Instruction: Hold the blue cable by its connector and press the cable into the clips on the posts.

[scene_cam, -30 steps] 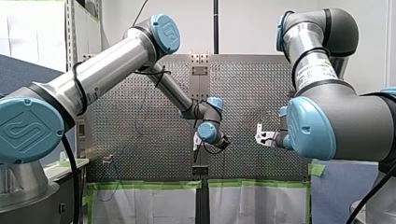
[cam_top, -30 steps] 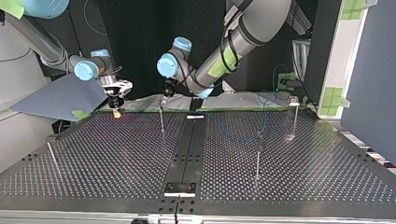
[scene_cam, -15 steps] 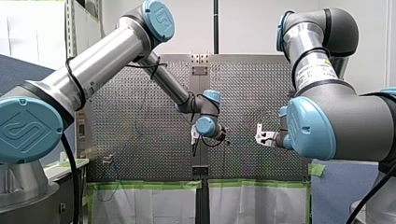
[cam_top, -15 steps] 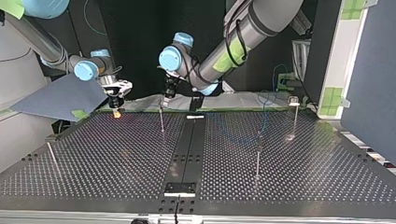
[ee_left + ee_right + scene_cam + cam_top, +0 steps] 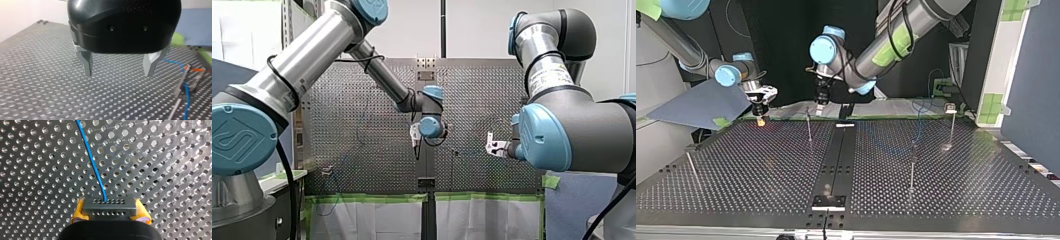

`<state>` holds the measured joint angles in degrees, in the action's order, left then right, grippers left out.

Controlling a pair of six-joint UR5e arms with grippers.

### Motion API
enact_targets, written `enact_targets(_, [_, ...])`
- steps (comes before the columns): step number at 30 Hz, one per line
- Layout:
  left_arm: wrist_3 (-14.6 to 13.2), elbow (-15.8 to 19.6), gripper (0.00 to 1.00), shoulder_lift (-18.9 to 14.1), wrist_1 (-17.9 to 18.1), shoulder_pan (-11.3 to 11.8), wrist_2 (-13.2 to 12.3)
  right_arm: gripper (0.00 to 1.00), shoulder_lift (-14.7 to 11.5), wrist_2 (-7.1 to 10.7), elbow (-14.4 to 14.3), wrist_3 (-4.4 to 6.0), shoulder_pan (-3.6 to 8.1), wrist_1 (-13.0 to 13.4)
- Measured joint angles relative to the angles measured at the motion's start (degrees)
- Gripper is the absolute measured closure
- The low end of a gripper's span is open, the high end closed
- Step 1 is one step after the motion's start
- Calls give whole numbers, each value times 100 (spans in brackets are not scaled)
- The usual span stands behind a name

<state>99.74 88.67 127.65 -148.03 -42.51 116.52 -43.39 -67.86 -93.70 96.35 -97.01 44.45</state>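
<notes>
One post (image 5: 809, 127) near left claw (image 5: 819, 111)

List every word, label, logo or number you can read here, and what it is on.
Nothing reads clearly enough to quote.
On my left arm, the blue joint cap: embossed logo, letters not legible.
On my right arm, a white label with a yellow sign: print too small to read.
On the connector in the right wrist view: rows of holes, no print.

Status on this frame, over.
Left gripper open, empty. Right gripper shut on connector, blue cable running ahead. Nothing blocking seen.
</notes>
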Motion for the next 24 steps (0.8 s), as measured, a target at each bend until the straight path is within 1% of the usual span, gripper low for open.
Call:
enact_targets(2, [81, 102, 1, -104, 105, -15, 104, 100, -1, 0, 0, 0, 0, -5])
enact_targets(6, [144, 311, 1, -313, 220, -66, 313, 100, 0, 0, -1, 0, 2, -22])
enact_targets(13, [159, 672, 1, -673, 197, -188, 673, 100, 0, 0, -3, 15, 8, -32])
enact_targets(16, [169, 811, 1, -813, 177, -243, 788, 100, 0, 0, -3, 23, 9, -34])
enact_targets(24, [291, 1191, 1, -1193, 168, -362, 847, 100, 0, 0, -4, 45, 10, -48])
